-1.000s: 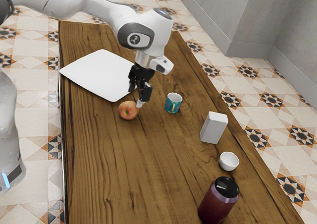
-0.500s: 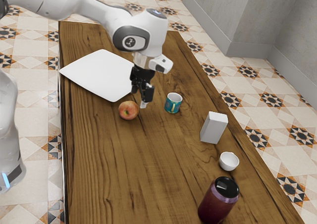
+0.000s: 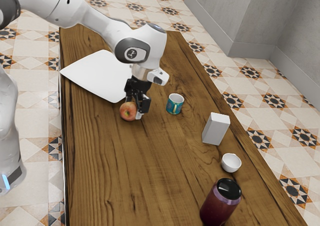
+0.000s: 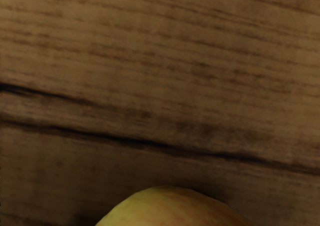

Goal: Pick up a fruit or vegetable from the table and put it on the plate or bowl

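A red-yellow apple (image 3: 127,113) lies on the wooden table (image 3: 150,176), just in front of a flat white square plate (image 3: 97,73). My black gripper (image 3: 136,106) has come down onto the apple's upper side, toward the exterior view's right. Its fingers stand open, partly covering the fruit, and no two-sided grip shows. In the wrist view the apple (image 4: 175,208) is a blurred yellow dome right under my hand, with wood grain (image 4: 160,86) beyond it.
A teal mug (image 3: 174,104) stands close to the gripper on the exterior view's right. Farther along are a white box (image 3: 216,128), a small white bowl (image 3: 231,162) and a maroon jar (image 3: 221,201). Bare wood stretches toward the near edge.
My hand has dropped and shifted toward the exterior view's left, from beside the apple to right on top of it. The apple stays in place.
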